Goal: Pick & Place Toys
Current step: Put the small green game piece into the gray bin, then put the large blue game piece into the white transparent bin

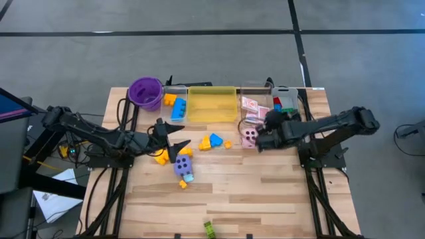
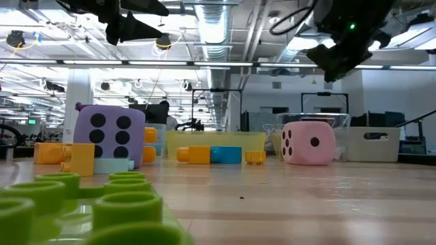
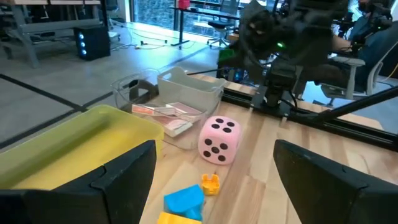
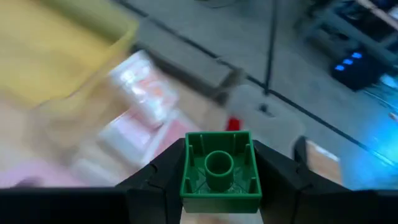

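From my seat at the remote station, the right gripper was clamped on one green block, both fingers pressed against its sides with its hollow underside facing the wrist camera. That arm reached in over the back right of the table, above the clear trays. One pink die sat just in front of those trays, near the right gripper.

The left gripper hung over the middle of the table with its fingers spread wide and nothing between them. Just below it lay one purple die with a small light-blue piece and a yellow piece beside it, and one yellow block to its left.

Between the two grippers I counted one blue block, a yellow block touching it, and one small orange piece. Behind them stood one yellow tray, and left of it one purple cup, with an orange block and a blue block in between. Pink cards lay in a clear tray (several, I could not count them). One more green block rested alone at the table's front edge.
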